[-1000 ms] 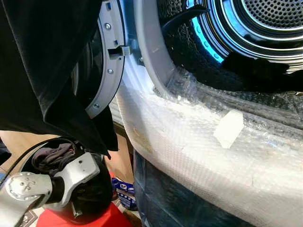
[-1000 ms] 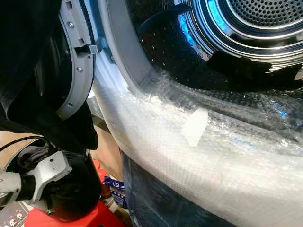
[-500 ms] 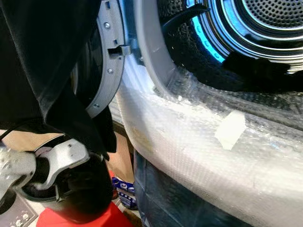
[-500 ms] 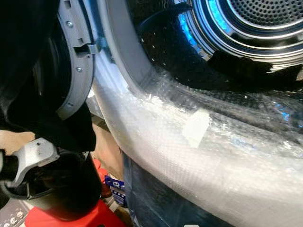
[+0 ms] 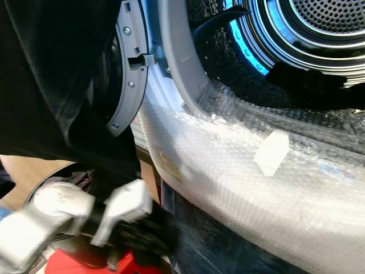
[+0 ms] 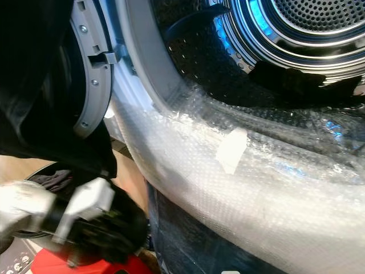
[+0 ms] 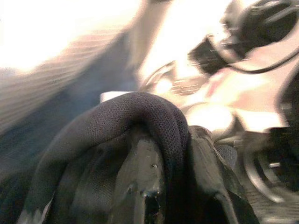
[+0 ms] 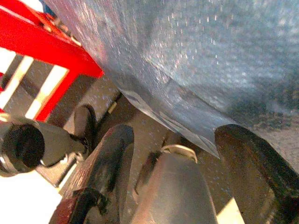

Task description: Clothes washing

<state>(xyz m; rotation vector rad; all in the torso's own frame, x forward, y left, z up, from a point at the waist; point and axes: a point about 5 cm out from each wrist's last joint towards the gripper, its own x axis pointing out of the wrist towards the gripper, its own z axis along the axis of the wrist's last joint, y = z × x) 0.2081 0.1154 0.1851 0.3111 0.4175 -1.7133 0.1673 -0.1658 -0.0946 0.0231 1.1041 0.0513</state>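
Gripping a dark knit garment [image 7: 140, 116], the left gripper [image 7: 175, 186] has its two black fingers pressed together on a fold of the cloth, seen clearly in the left wrist view; in the eye views the left arm [image 5: 57, 211] is blurred, low on the robot's left, beside the bubble-wrapped front [image 5: 239, 188] of the washing machine and just above a red stand [image 5: 85, 265]; more dark clothing sits in a round black basket [image 6: 51, 177] behind the arm (contents hard to tell apart).

The washer door [image 5: 128, 74] stands open, swung to the left; a large black cloth [image 5: 51, 74] hangs in front of it at upper left, what holds it is not visible; the drum [image 5: 325, 23] is lit blue, and something dark [image 5: 313, 77] lies at its lower lip, possibly a garment already in, cannot be sure.

The right gripper [image 8: 177, 154] hangs low beside the blue-wrapped machine side, fingers spread apart, holding nothing, idle.

Progress judged: door open, one piece picked from the basket, at most one item in the drum; loading is early to middle; left to do: carry the held garment up over the wrapped rim into the drum, release, fetch the rest of the basket, shut the door, start the cycle; snagging on the bubble wrap looks like the risk.
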